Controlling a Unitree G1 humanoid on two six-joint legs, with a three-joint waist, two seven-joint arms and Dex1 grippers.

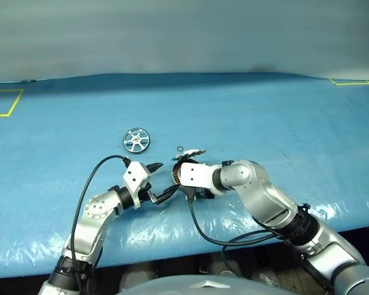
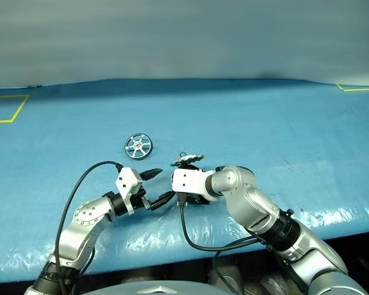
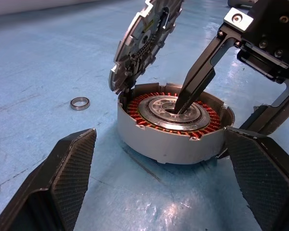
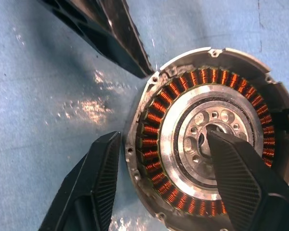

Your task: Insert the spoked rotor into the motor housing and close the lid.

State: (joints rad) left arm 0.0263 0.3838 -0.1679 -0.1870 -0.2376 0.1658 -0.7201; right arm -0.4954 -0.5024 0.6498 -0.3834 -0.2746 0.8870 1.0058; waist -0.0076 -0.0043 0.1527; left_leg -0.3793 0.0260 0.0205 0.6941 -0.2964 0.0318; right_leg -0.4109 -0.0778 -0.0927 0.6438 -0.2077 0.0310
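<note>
The motor housing sits on the blue table with its copper windings and central hub showing. Its ribbed lid stands tilted up at the far edge, joined to the rim. The spoked rotor lies flat on the table, apart to the far left of the housing. My right gripper straddles the housing wall, open: one finger reaches into the hub, the other stands just outside the rim. My left gripper is open beside the housing on its left, fingers level and spread wide, touching nothing.
A tiny thin ring lies on the table beside the lid. Yellow tape marks sit at the far left and far right. The table's front edge runs close under both arms, with black cables hanging there.
</note>
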